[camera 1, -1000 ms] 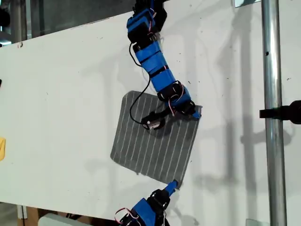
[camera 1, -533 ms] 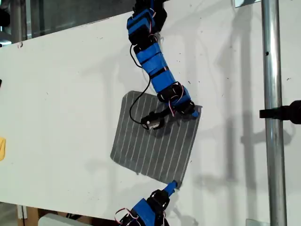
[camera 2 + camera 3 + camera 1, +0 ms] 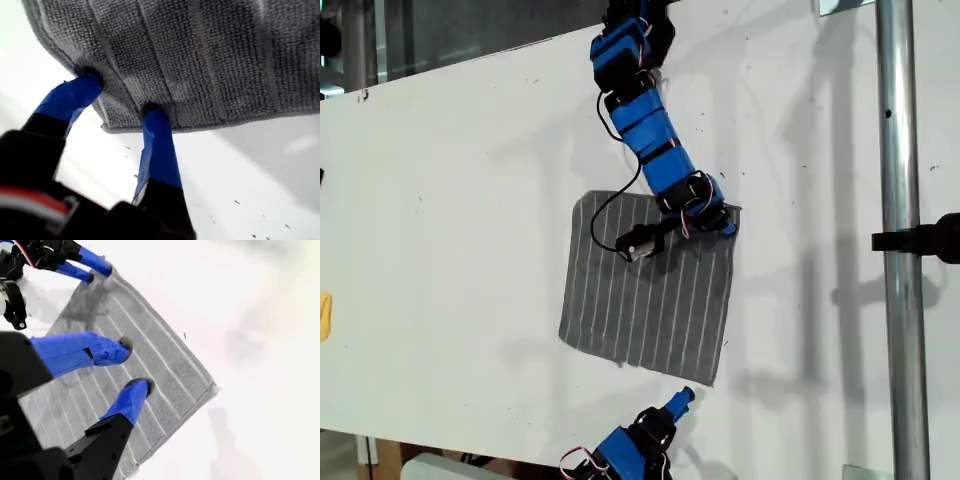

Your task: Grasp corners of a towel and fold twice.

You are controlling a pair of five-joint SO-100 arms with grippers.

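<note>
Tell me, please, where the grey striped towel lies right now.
The grey striped towel lies flat on the white table, centre of the exterior view, between both blue arms.

Bare table [image 3: 470,200] around towel [image 3: 650,305]; pole [image 3: 900,250] aside.

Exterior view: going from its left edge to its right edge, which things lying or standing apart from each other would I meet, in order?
yellow thing at the left edge → towel → metal pole. Both grippers overlap the towel's span, so they are left out.
</note>
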